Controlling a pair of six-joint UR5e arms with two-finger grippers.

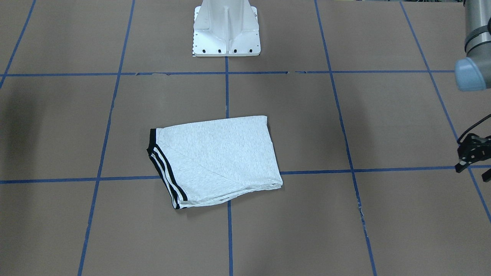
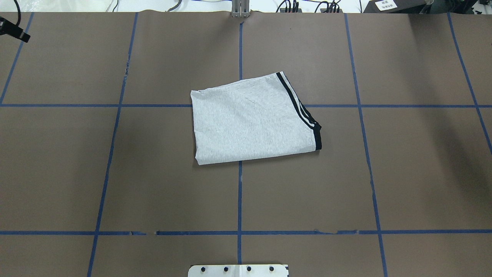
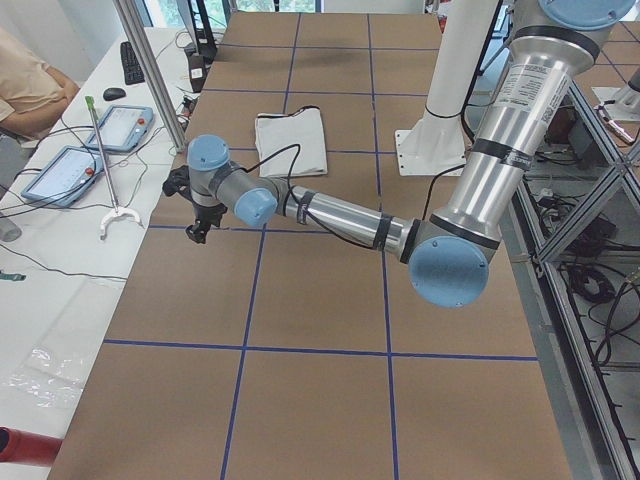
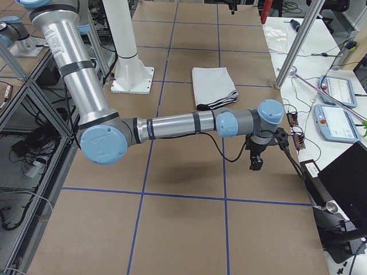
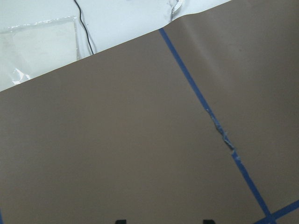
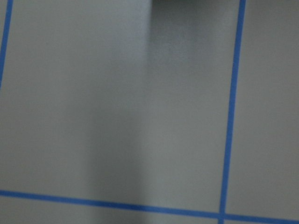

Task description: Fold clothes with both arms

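The left end effector (image 1: 471,159) hangs over the far left corner of the desk (image 2: 153,184), pointing down, well above the brown surface and holding nothing. In the left wrist view, its two black fingertips (image 5: 121,221) show at the bottom edge, set wide apart with only bare desk between them, so it is released. Behind it, the wrist bends at two light-blue joint caps. The left arm (image 3: 340,215) has its silver forearm stretched low and almost level, out across the desk and away from the robot. At a large blue elbow cap, the arm turns up into a thick, steep upper segment.

The right end effector (image 4: 256,163) mirrors this at the far right side of the desk, also pointing down well above the surface. It appears in the side views, but whether it is released or clenched cannot be told. The right arm (image 4: 172,126) likewise reaches out low and level from a blue elbow cap.

The T-shirt (image 2: 251,121) lies well apart from both end effectors in the middle of the desk. It is folded into a flat, rough rectangle, plain grey side up, with its black-and-white striped edge toward the robot's right. It lies across a crossing of blue tape lines (image 2: 240,192). The white pedestal (image 1: 226,34) stands on the near side.
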